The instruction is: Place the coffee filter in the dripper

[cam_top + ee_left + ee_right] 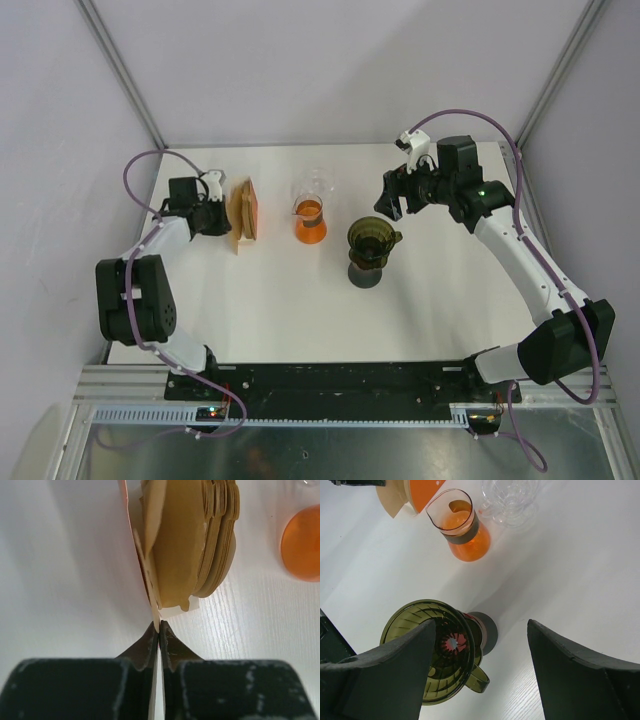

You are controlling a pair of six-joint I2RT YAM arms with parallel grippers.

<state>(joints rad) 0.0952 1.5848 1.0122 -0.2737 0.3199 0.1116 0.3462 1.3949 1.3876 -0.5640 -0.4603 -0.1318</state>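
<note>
A stack of tan coffee filters point(185, 545) stands on edge in an orange-backed packet point(246, 208) at the left of the table. My left gripper point(214, 216) is beside it, its jaws shut on the thin cream edge of the outermost coffee filter point(155, 616). The dark green dripper point(372, 240) sits on a dark base near the middle, with nothing inside it point(450, 645). My right gripper point(481, 625) hangs open above and just right of the dripper, holding nothing, and is seen at the back right point(393, 197) from above.
A glass carafe of orange liquid point(310, 220) stands between the packet and the dripper; it also shows in the wrist views point(465, 535) point(302, 545). A clear glass point(316, 181) stands behind it. Grey walls close the table's sides.
</note>
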